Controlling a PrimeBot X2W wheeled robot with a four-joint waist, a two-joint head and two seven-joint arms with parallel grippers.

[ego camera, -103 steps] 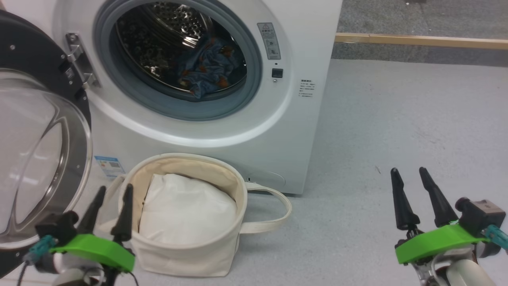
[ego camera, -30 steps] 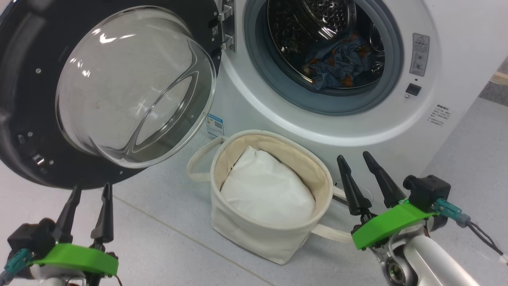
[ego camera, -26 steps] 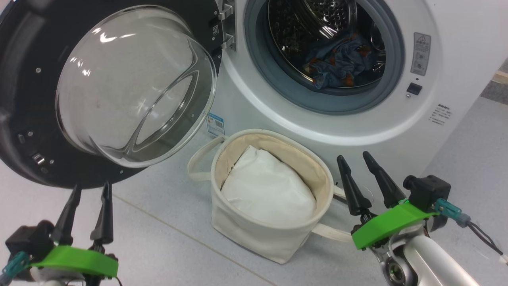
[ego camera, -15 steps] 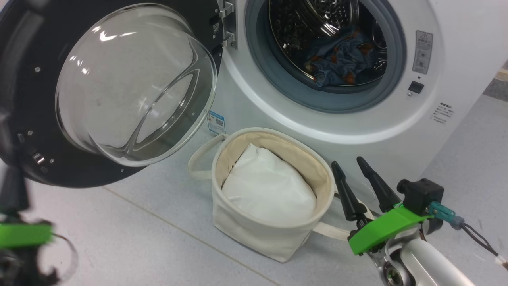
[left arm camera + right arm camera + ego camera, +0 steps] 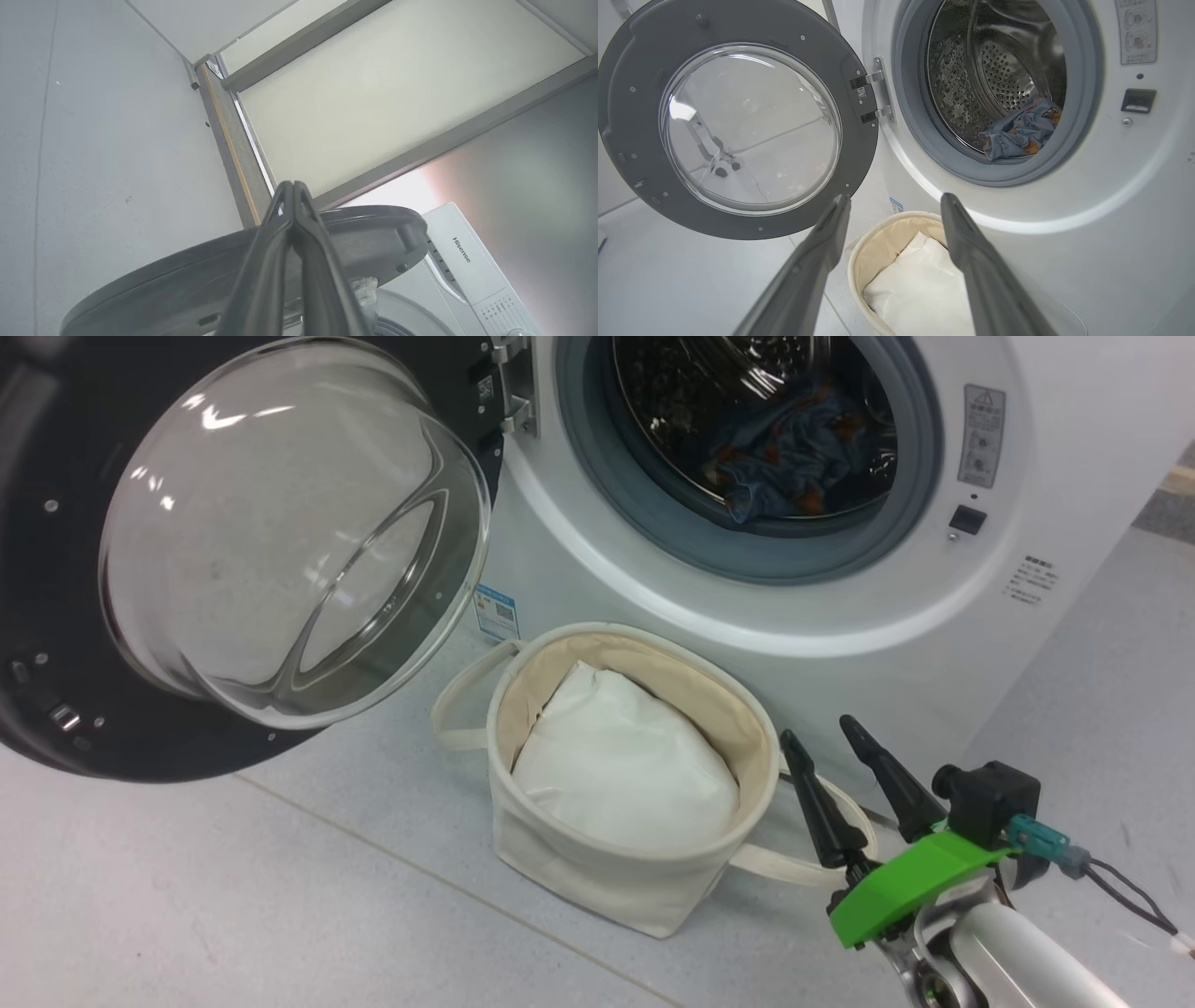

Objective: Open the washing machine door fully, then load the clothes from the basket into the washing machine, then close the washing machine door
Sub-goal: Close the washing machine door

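Note:
The washing machine (image 5: 840,644) stands with its door (image 5: 56,728) swung wide to the left, glass bowl bulging outward. The clothes (image 5: 794,457), blue with orange print, lie in the steel drum (image 5: 994,70) and appear again in the right wrist view (image 5: 1022,133). The cream basket (image 5: 644,896) sits on the floor under the opening and holds only a plain white cloth (image 5: 625,765). My right gripper (image 5: 820,730) hangs open and empty just right of the basket. In the left wrist view my left gripper (image 5: 293,186) is shut on nothing, pointing past the door's black edge (image 5: 187,275).
Grey floor spreads to the left of the basket and under the door. One strap handle (image 5: 822,873) of the basket loops along the floor beneath my right gripper. A wall with a wooden skirting strip (image 5: 229,144) runs behind the machine.
My left gripper has swung out of the head view past the left edge. The head camera has shifted slightly. My right gripper has sunk a little. Door, basket and clothes are unchanged.

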